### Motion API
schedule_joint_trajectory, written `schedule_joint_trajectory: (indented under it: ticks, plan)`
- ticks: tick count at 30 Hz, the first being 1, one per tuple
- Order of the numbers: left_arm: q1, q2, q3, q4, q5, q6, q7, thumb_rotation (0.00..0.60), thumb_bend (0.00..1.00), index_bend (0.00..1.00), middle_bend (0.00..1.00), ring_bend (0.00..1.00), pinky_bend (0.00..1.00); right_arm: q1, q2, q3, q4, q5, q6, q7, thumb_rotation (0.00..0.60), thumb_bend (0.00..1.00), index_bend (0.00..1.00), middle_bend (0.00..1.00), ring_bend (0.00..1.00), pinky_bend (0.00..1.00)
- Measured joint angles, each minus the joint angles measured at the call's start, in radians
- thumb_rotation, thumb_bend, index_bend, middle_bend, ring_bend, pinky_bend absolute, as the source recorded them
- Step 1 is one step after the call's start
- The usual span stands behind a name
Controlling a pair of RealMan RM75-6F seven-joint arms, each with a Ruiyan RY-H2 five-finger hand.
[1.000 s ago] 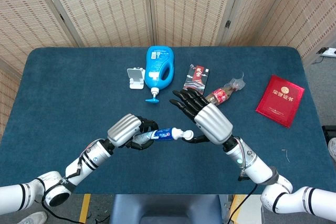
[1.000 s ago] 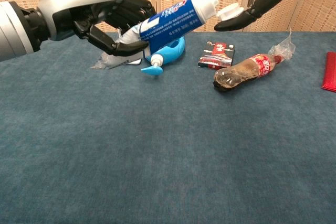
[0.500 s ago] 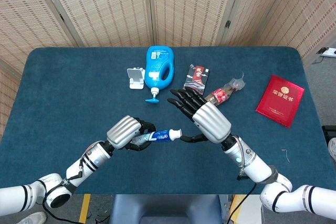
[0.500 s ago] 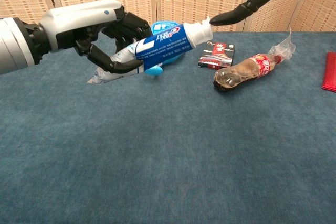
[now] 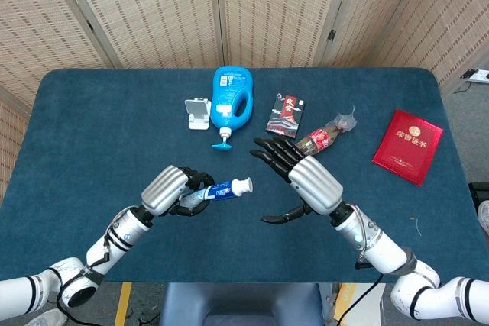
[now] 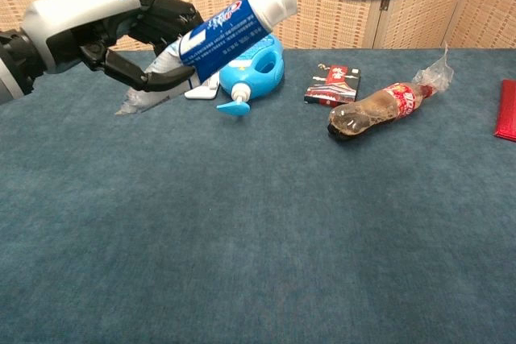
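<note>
Head view: left hand [image 5: 172, 188] clasping a toothpaste tube [image 5: 220, 189] above the blue worktop [image 5: 92, 120], capped end aimed toward the right hand [image 5: 306, 181]. Right hand released, fingers spread, holding nothing, just apart from the tube's cap. Behind on the worktop: blue detergent bottle [image 5: 231, 97], crushed cola bottle [image 5: 325, 137], red booklet [image 5: 408, 146].

The toothpaste tube [image 5: 219, 189] is glossy plastic; the table cover [image 5: 99, 127] is matt, napped blue cloth.
</note>
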Motion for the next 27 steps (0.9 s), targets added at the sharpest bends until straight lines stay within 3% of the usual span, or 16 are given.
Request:
schedule_joint_trajectory:
  ticks: [12,27]
  plan:
    - [-0.013,-0.026,-0.02,-0.014,-0.006,-0.002,0.027,0.6,0.56,0.74,0.81,0.73,0.58,0.066,-0.077,0.018,0.04,0.022,-0.044,0.108,0.104,0.0,0.0,0.0,0.0,0.0]
    - [-0.028,-0.032,-0.039,-0.025,-0.028,-0.021,0.021,0.6,0.56,0.74,0.81,0.73,0.58,0.133,-0.172,0.044,0.08,0.043,-0.07,0.079,0.096,0.0,0.0,0.0,0.0,0.0]
